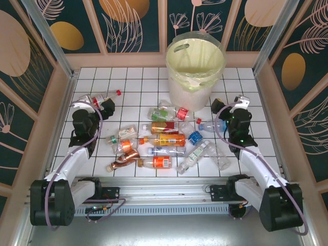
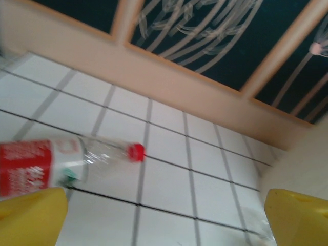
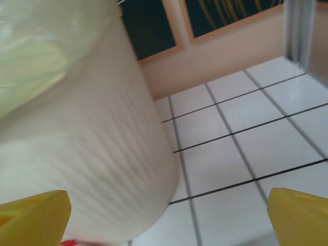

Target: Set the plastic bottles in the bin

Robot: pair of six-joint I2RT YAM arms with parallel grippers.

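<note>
The bin (image 1: 195,72), a large white bucket with a pale yellow-green liner, stands at the back of the tiled table; its wall (image 3: 87,133) fills the left of the right wrist view. Several plastic bottles (image 1: 164,139) lie in a heap in the middle of the table, clear, orange and amber. One clear bottle with a red label and red cap (image 1: 102,97) lies apart at the back left, and its body (image 2: 61,161) lies ahead and left of my left gripper (image 2: 164,220). My left gripper (image 1: 96,104) is open and empty. My right gripper (image 1: 230,104) is open and empty beside the bin, its jaws wide (image 3: 169,220).
Wooden walls with dark patterned panels (image 1: 123,25) close the table at the back and sides. A metal rail (image 1: 164,187) runs along the near edge by the arm bases. A clear bottle (image 1: 218,159) lies near my right arm.
</note>
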